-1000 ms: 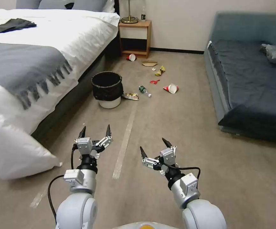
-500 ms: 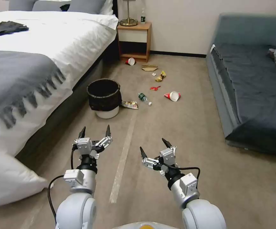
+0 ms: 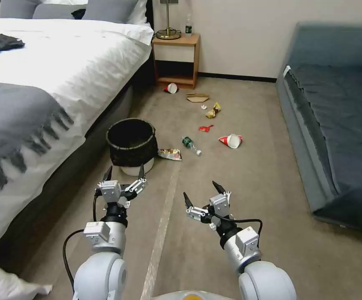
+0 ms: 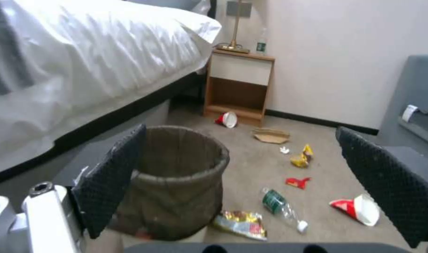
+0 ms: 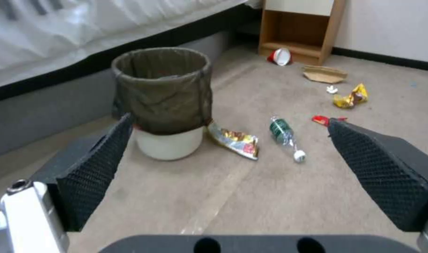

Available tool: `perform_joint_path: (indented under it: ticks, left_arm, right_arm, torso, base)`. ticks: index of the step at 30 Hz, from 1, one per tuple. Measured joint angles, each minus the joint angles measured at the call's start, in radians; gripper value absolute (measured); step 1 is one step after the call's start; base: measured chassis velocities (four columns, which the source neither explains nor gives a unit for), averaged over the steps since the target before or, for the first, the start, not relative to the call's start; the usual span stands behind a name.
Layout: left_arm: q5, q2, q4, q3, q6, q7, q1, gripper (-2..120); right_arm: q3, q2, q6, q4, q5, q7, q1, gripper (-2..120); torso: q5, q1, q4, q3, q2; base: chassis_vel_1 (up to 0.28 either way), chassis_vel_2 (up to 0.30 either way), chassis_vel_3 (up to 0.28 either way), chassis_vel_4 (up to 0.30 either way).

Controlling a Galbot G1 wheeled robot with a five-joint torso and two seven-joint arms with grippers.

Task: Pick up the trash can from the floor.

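Beside the bed (image 3: 43,83), the trash can (image 3: 131,146) stands upright on the floor (image 3: 251,187), seemingly empty. Just short of it, left gripper (image 3: 123,171) hangs spread wide; right gripper (image 3: 201,193) likewise, holding nothing.

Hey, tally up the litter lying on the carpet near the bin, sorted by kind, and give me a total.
Paper cups, red and white: 2
Snack wrappers: 2
Plastic bottle: 1
Cardboard piece: 1
Small red scrap: 1
Small white crumpled bit: 1
Total: 8
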Motion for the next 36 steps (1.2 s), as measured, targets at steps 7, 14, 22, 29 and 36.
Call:
perform_joint_path:
  ticks: [7, 14, 22, 29, 36]
  left_arm:
    - [-0.001, 0.000, 0.003, -0.002, 0.000, -0.001, -0.002, 100]
    - [-0.004, 0.000, 0.008, -0.004, 0.000, -0.001, -0.004, 100]
    - [-0.017, 0.000, 0.008, -0.015, 0.002, -0.005, -0.010, 100]
    - [-0.074, 0.000, -0.002, -0.076, 0.047, -0.034, -0.047, 100]
    - [-0.192, 0.054, 0.067, -0.210, 0.131, -0.070, -0.143, 100]
  right_arm:
    - [0.000, 0.000, 0.001, -0.001, 0.000, 0.000, 0.000, 100]
    - [0.000, 0.000, 0.001, -0.001, 0.000, 0.000, 0.000, 100]
    - [0.000, 0.000, 0.002, -0.003, 0.000, 0.000, 0.001, 100]
    - [0.000, 0.000, 0.002, -0.003, 0.000, 0.000, 0.002, 100]
    - [0.000, 0.000, 0.005, -0.004, 0.000, -0.001, 0.002, 100]
  torso:
    - [0.0004, 0.000, 0.0001, 0.000, 0.000]
    - [-0.0003, 0.000, 0.0001, 0.000, 0.000]
    - [0.0000, 0.000, 0.0001, 0.000, 0.000]
    - [0.0000, 0.000, 0.0000, 0.000, 0.000]
    - [-0.0004, 0.000, 0.0000, 0.000, 0.000]
  base:
    - [-0.214, 0.221, 0.217, -0.213]
    - [-0.196, 0.192, 0.203, -0.201]
    - [-0.180, 0.193, 0.186, -0.180]
    - [-0.085, 0.095, 0.091, -0.099]
    - [0.000, 0.000, 0.000, 0.000]
